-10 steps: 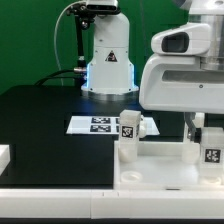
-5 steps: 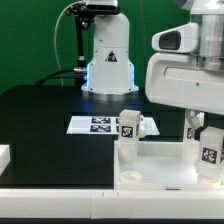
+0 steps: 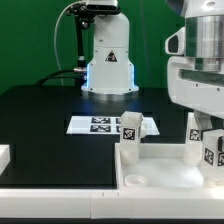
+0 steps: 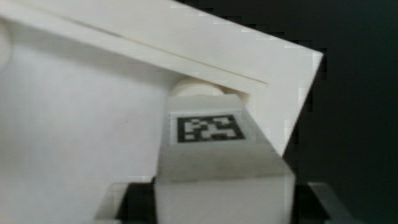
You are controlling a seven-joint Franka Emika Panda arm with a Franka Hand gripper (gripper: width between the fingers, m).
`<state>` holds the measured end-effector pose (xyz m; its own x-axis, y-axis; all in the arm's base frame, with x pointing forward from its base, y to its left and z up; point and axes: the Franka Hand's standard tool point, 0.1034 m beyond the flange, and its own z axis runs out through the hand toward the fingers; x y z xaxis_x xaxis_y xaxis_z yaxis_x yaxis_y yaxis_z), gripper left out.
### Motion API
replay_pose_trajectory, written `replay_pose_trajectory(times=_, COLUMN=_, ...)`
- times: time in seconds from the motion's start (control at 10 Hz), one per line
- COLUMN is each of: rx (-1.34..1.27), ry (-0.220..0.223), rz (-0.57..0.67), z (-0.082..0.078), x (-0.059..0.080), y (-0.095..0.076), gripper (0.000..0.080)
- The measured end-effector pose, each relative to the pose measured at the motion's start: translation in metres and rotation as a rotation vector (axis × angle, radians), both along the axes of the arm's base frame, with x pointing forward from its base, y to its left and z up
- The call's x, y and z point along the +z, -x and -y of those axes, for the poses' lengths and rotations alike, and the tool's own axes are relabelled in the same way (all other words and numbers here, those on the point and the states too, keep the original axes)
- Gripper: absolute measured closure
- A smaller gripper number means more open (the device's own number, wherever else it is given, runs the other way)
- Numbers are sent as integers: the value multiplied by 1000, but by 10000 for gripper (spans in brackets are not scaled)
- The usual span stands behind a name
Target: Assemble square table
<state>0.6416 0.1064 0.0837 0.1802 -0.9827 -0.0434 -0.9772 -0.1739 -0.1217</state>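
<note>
The white robot arm (image 3: 198,62) reaches down from the upper edge on the exterior view's right. Its bulky last links hang over the near right of the scene and the hand is partly cut off by the picture's right edge. In the wrist view its two-finger gripper (image 4: 217,203) is clamped on a short chunky white leg with a black-and-white square tag (image 4: 215,150). The dark fingers (image 4: 128,204) press on the leg's two sides, and the tag faces the camera.

The held leg (image 3: 212,152) is upright over the white plastic square table top with a raised rim (image 3: 150,172), at its right side in the exterior view. The wrist view puts the leg's far end just inside a corner of that rim. Whether it touches the top's floor cannot be told.

A second tagged white leg (image 3: 129,140) stands upright at the top's far corner on the exterior view's left. Just behind it, partly covered by it, lies the flat white marker board (image 3: 95,125) on the black table (image 3: 40,115). The arm's white base (image 3: 108,55) stands farther back. Another white upright piece (image 3: 195,135) shows beside the held leg; what it is cannot be told.
</note>
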Motion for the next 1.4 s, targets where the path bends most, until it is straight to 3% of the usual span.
replay_pose_trajectory(times=0.3, rx=0, ry=0, rz=0, z=0, x=0, y=0, gripper=509)
replay_pose_trajectory(times=0.4, rx=0, ry=0, rz=0, z=0, x=0, y=0, gripper=330)
replay_pose_trajectory(times=0.5, rx=0, ry=0, rz=0, z=0, x=0, y=0, gripper=330)
replay_pose_trajectory(times=0.6, rx=0, ry=0, rz=0, z=0, x=0, y=0, gripper=213)
replay_pose_trajectory(times=0.7, rx=0, ry=0, rz=0, z=0, x=0, y=0, gripper=163)
replay_pose_trajectory(times=1.2, rx=-19, ry=-2, rz=-1, z=0, x=-2, y=1, gripper=151)
replay_pose_trajectory(times=1.4, rx=192, ry=31, rz=7, z=-7, x=-2, y=2, gripper=151)
